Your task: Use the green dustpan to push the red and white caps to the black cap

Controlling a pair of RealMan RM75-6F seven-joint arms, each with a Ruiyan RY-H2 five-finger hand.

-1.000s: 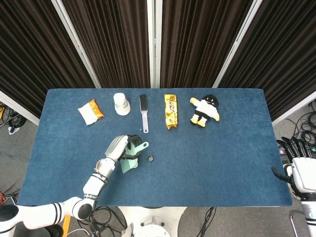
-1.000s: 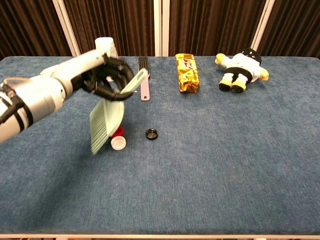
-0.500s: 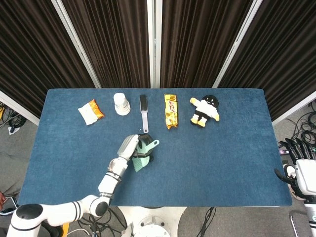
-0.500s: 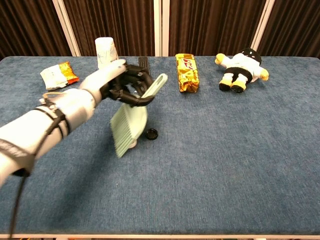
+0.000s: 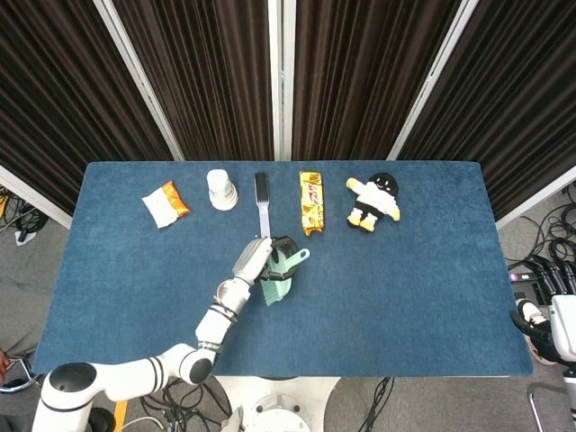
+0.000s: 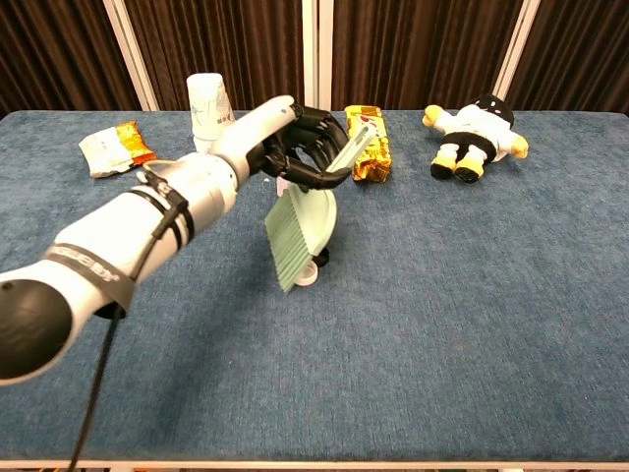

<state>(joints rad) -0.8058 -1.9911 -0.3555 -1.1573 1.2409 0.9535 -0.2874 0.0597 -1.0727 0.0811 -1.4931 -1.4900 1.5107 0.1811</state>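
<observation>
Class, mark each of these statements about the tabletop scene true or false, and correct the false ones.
1. The left hand holds the green dustpan. True.
2. The plush doll lies left of the paper cup. False: it lies far to the right.
3. The gold snack bar lies between the black brush and the doll. True.
4. The right hand holds the white cap. False: it stays off the table's right edge, holding nothing visible.
</observation>
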